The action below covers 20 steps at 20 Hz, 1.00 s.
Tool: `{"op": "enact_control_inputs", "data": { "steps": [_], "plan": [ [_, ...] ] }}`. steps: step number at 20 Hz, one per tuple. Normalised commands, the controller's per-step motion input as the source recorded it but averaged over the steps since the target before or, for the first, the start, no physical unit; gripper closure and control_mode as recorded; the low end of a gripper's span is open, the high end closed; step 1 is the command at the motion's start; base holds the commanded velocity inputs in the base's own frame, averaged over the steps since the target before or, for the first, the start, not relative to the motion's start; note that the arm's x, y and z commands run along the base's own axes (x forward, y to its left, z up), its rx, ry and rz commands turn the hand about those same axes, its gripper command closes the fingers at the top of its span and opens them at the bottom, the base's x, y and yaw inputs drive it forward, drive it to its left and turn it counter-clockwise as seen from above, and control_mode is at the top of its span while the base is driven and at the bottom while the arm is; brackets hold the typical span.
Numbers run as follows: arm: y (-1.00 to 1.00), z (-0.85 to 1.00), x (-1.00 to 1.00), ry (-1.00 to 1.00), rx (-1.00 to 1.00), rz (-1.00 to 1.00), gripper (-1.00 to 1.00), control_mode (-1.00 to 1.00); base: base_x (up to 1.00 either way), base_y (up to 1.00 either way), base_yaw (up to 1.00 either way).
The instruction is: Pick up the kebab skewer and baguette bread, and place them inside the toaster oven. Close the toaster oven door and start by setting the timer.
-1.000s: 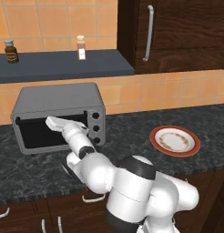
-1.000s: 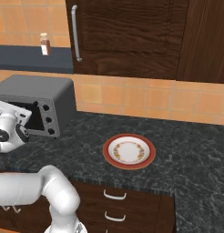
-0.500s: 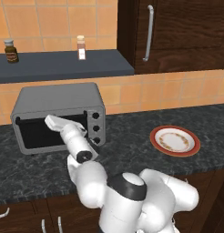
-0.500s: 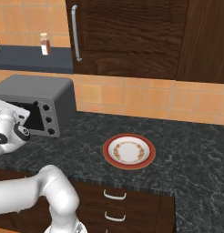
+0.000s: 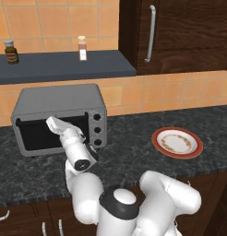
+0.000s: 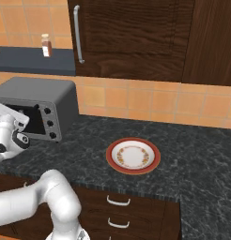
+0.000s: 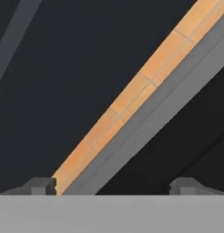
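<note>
Toaster oven (image 5: 60, 107) with door (image 5: 46, 134) closed, gripper (image 7: 112, 185) jaws apart right before its top edge, plate (image 5: 177, 143) well to its right

The supporting surface is a dark speckled stone counter (image 5: 134, 152), running along an orange tiled wall above dark wood drawer fronts. Two items rest directly on it. The toaster oven (image 5: 60, 103) stands at the left, its back near the wall; three black knobs form a column on its right front. A round plate (image 5: 176, 142) with a red rim and white centre lies flat on the counter well to the right of the oven, near the front edge.

A dark grey shelf (image 5: 64, 67) is mounted on the wall above the oven. Two small bottles stand upright on it: a dark bottle (image 5: 11, 50) at the left and a pale-capped bottle (image 5: 81, 48) farther right.
</note>
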Motion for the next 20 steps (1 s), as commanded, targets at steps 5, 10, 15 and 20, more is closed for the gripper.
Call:
{"op": "enact_control_inputs", "data": {
  "steps": [5, 10, 15, 20],
  "plan": [
    [0.05, 0.0, -0.01, 0.0, 0.35, -0.01, -1.0, -1.0, 0.0, 0.0, 0.0],
    [0.13, 0.02, -0.2, 0.0, 0.32, -0.03, -1.0, -1.0, 0.0, 0.0, 0.0],
    [0.14, 0.0, -0.47, 0.04, 0.23, -0.02, -1.0, -1.0, 0.0, 0.0, 0.0],
    [0.01, 0.13, -0.48, 0.12, 0.15, -0.02, -1.0, -1.0, 0.0, 0.0, 0.0]
  ]
}}
